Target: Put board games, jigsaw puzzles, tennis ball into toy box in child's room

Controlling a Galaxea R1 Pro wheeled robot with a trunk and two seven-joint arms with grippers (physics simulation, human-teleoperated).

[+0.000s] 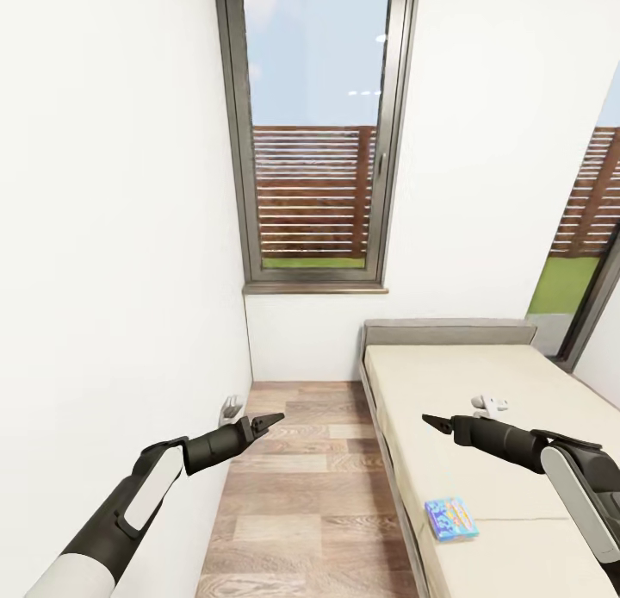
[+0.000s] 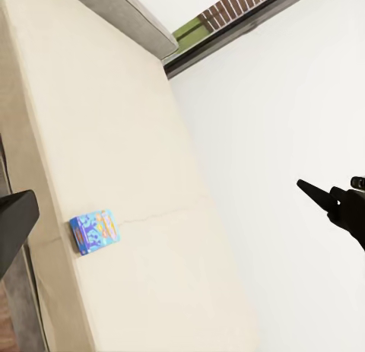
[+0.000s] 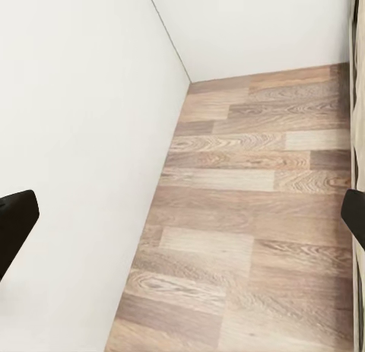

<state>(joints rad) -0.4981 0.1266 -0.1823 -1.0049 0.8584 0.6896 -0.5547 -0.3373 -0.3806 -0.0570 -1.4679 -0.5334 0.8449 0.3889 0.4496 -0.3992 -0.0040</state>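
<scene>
On the left, the left gripper (image 1: pixel 274 421) hangs over the wooden floor (image 1: pixel 293 486) beside the white wall (image 1: pixel 112 236), holding nothing. Its fingers look pressed almost together in the head view, but the left wrist view suggests a gap, so I cannot tell. Further right, the right gripper (image 1: pixel 433 422) hovers above the bed (image 1: pixel 448 374), also empty; its fingers frame the right wrist view wide apart, so they seem spread. The small blue board game (image 1: pixel 451 518) lies flat on the mattress near its floor-side edge, below the right arm. I think a sideways push could slide it off onto the floor. The left wrist view shows the box (image 2: pixel 93 231) and the other gripper (image 2: pixel 312 191); the right wrist view shows floor, wall and the bed's side.
</scene>
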